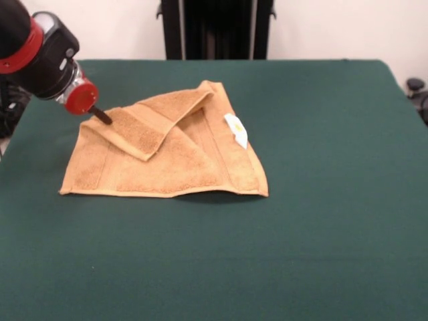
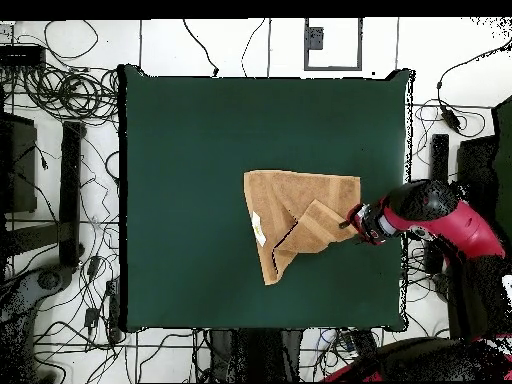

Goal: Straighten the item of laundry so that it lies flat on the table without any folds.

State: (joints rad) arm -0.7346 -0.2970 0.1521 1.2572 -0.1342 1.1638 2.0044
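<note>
A: The towel (image 1: 167, 150) — where does it sit?

B: On the dark green tabletop (image 1: 321, 221), left of centre in the front view and toward the far half. In the overhead view the towel (image 2: 300, 222) lies right of centre, with plenty of bare green on every side.

A: Flat?

B: No. The near edge runs fairly straight along the tabletop, but the far part is bunched into a peak. A flap is folded over from the far left corner and lies diagonally across the middle, so the outline looks roughly triangular from the front. A woven band shows on that flap and another runs up the right side.

A: Any tag?

B: A small white care tag (image 1: 236, 130) sits on the right slope of the towel, with a faint yellow mark on it. From above the tag (image 2: 258, 228) is at the towel's left edge.

A: And the arm?

B: It comes in from the upper left in the front view, black with red rings. The pincer (image 1: 101, 116) is a dark tip just below the red disc, touching the towel at its far left corner, where the flap begins. From above the pincer (image 2: 347, 223) meets the towel's right edge.

A: Wide or narrow?

B: I cannot tell; the tip is small and dark, and neither view shows whether it grips the cloth.
</note>
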